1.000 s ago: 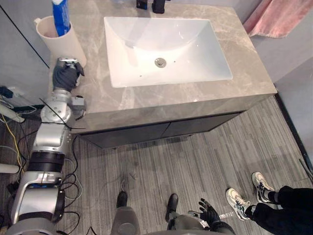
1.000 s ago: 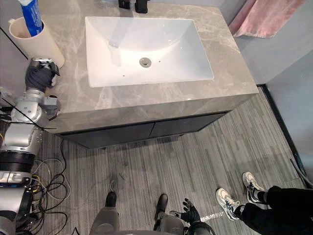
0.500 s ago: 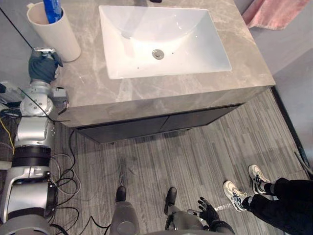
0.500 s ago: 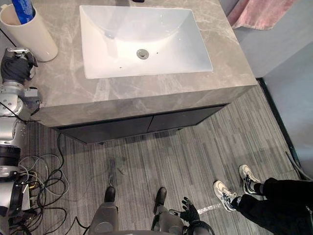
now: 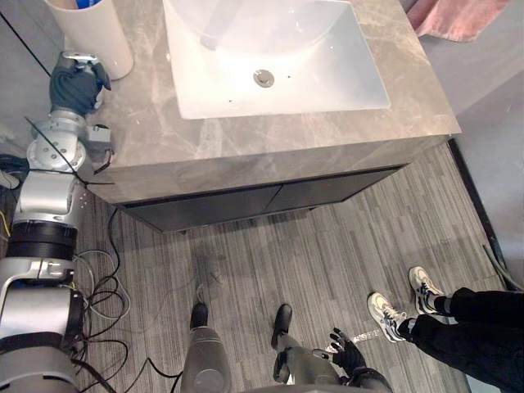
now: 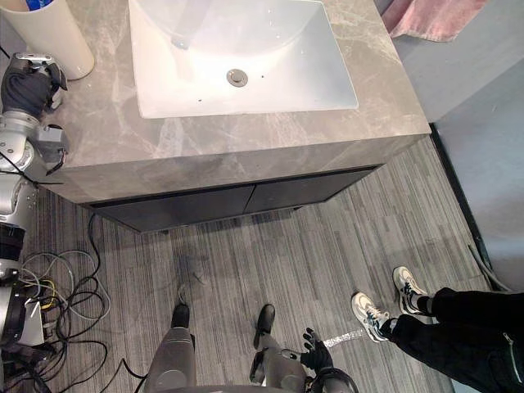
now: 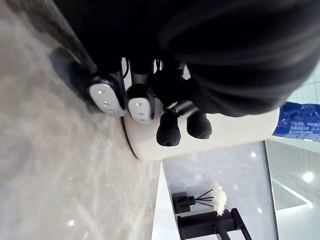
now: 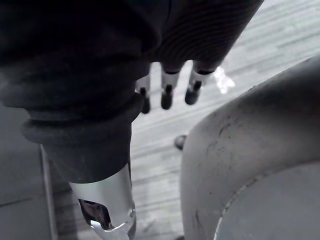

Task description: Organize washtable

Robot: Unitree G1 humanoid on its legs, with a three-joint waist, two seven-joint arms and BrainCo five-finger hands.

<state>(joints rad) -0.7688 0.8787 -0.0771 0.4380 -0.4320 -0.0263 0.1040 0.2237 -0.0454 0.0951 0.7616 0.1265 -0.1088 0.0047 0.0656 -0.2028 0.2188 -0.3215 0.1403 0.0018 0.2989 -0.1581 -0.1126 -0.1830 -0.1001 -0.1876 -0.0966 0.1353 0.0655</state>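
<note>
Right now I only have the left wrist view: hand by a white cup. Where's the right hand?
Observer: The right hand hangs low at the robot's side, over the floor and well short of the counter.
Operator: Holding anything?
Observer: No. In the right wrist view its fingers are straight and hold nothing.
Operator: Anyone in the workspace?
Observer: Yes. A person in dark trousers and light shoes stands on the floor to the robot's right, away from the counter.
</note>
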